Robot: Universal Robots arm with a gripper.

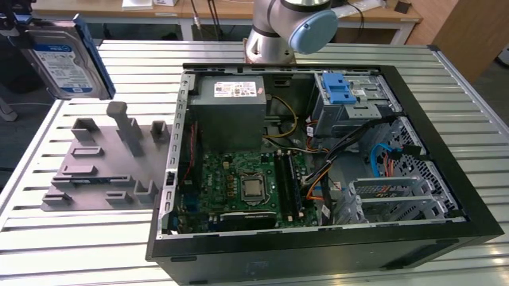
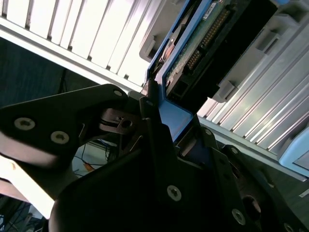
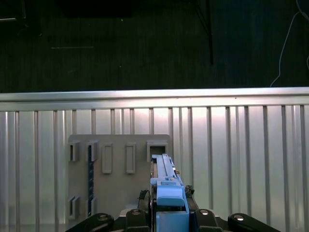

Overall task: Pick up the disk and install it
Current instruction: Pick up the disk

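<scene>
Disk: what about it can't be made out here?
- Second wrist view: the gripper covers the near end of the disk.
- First wrist view: the disk is seen edge-on, so its label is hidden.
- Exterior view: the picture's edge cuts off the gripper, whose fingers cover the disk's upper left corner.

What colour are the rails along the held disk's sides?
Blue, seen best on the disk in the exterior view.

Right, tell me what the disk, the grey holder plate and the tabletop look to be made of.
The disk: metal body by its silver-grey sheen, a glossy printed label, and blue rails that look like moulded plastic. The grey holder plate: matte, uniform grey with blocky posts, probably plastic. The tabletop: ribbed pale metal with a soft shine, likely aluminium.
</scene>
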